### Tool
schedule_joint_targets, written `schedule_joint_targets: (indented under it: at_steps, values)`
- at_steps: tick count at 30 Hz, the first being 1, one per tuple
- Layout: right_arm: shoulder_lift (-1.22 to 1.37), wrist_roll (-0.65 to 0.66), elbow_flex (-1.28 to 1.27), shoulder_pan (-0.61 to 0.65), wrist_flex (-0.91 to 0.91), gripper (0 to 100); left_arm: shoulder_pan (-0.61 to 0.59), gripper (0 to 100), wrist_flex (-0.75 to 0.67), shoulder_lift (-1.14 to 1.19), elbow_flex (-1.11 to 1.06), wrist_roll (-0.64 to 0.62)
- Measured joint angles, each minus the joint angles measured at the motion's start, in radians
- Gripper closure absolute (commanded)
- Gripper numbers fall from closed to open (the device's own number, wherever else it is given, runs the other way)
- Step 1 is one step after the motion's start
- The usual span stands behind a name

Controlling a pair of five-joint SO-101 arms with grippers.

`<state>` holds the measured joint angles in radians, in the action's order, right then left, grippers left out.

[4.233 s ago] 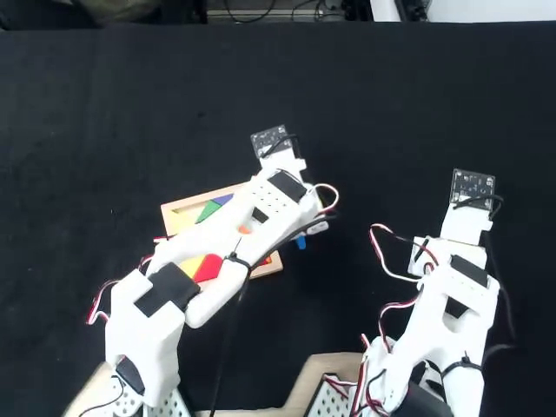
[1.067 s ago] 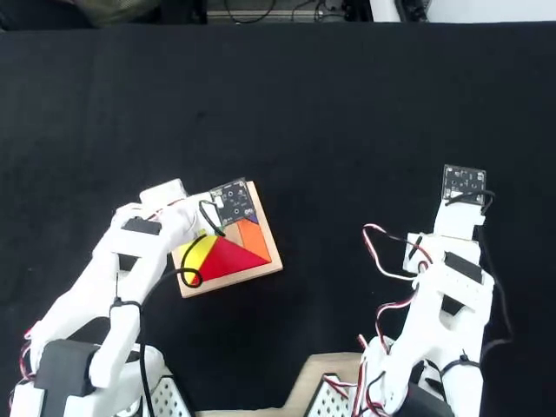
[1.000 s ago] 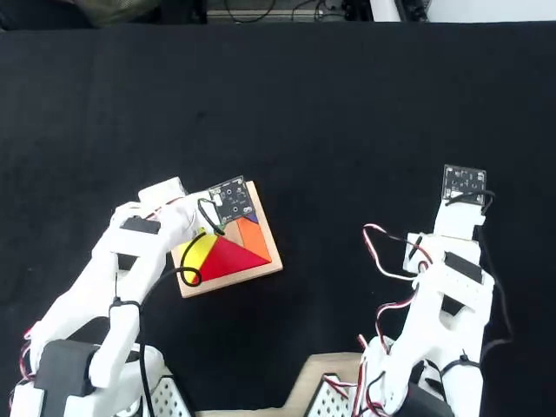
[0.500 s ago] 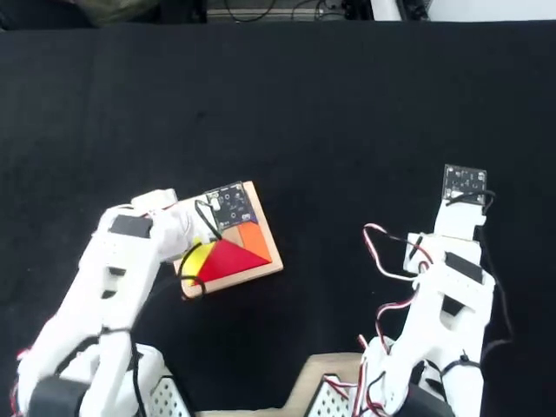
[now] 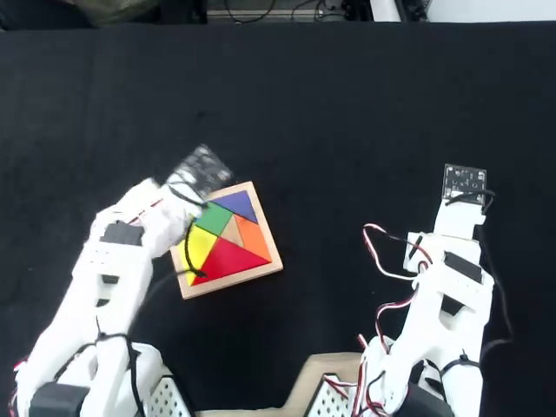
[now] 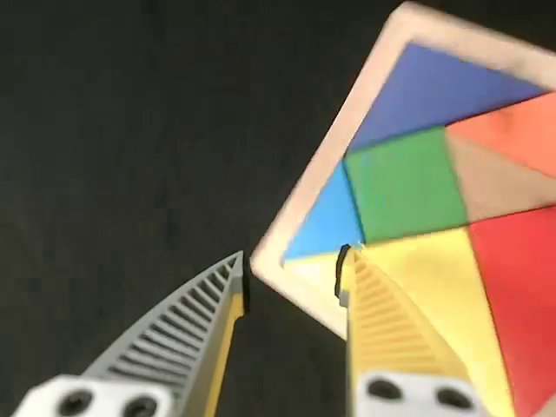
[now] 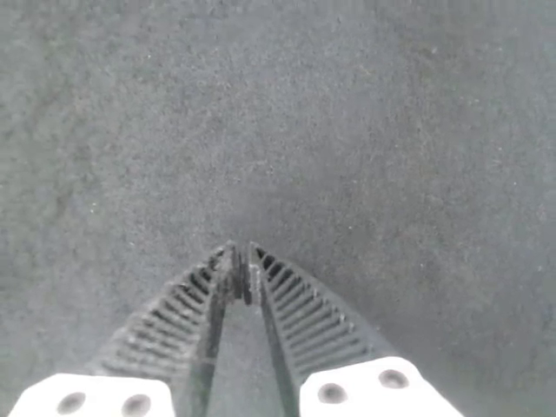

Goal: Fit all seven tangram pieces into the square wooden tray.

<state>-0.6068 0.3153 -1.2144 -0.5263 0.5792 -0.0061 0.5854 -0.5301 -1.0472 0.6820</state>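
The square wooden tray lies left of centre on the black cloth, packed with several coloured pieces. Among them are a purple triangle, a green square, a yellow triangle, a red triangle and an orange piece. My left gripper is open and holds nothing. It hangs over the tray's left corner, one finger over the cloth, the other over the yellow triangle beside a light blue triangle. My right gripper is shut and empty above bare cloth at the right.
The left arm runs from the front left up to the tray. The right arm stands at the front right. A wooden board edge shows at the front between the arm bases. Black cloth covers the table all round.
The left arm has drawn back off the tray toward its far-left corner, uncovering the green and purple pieces. The right arm has kept still.
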Motion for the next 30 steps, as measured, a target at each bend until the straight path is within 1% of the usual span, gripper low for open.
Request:
schedule_joint_targets:
  at_steps: [2,5,7,8,11,14,19,22,26,30]
  values:
    - [0.000,0.000,0.000,0.021,0.000,98.7,-0.074,82,0.048,0.017,0.017,-0.074]
    - [0.000,0.003,0.000,0.049,0.000,98.7,-0.198,82,0.071,0.021,0.031,-0.149]
    - [0.000,0.018,0.000,0.054,0.000,98.7,-0.261,82,0.075,0.026,0.032,-0.167]
    - [0.000,0.026,0.000,0.055,0.000,98.7,-0.270,82,0.075,0.032,0.032,-0.172]
    - [0.000,0.029,0.000,0.055,0.000,98.7,-0.265,82,0.077,0.072,0.032,-0.186]
    - [0.000,0.035,-0.012,0.055,0.000,98.7,-0.250,82,0.072,0.158,0.046,-0.252]
    - [0.000,0.035,-0.018,0.055,0.000,98.7,-0.247,82,0.077,0.413,0.213,-0.315]
    - [0.000,0.035,-0.018,0.055,0.000,98.7,-0.247,82,0.146,0.520,0.338,-0.345]
    - [0.000,0.035,-0.018,0.055,0.000,98.7,-0.215,82,0.173,0.569,0.414,-0.348]
    - [0.000,0.035,-0.018,0.055,0.000,98.7,-0.132,82,0.172,0.575,0.436,-0.353]
